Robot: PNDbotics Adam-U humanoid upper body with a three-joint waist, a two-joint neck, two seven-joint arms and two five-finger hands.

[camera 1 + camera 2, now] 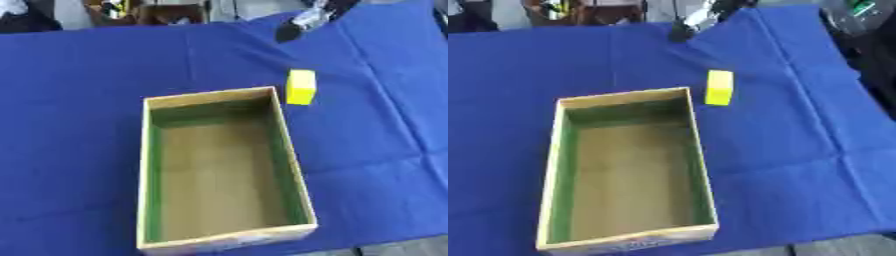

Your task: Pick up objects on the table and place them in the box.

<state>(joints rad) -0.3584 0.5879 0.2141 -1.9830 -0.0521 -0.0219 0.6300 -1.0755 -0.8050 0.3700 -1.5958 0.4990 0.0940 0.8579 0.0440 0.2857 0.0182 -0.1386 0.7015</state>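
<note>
While the open rectangular cardboard box, its inner walls lined green, sits on the blue cloth-covered table, a small bright yellow rectangular block lies just beyond the box's far right corner, apart from it. The block is about as wide as it is deep. Over the far right, the right hand shows blurred; whether its fingers are spread or curled I cannot tell.
</note>
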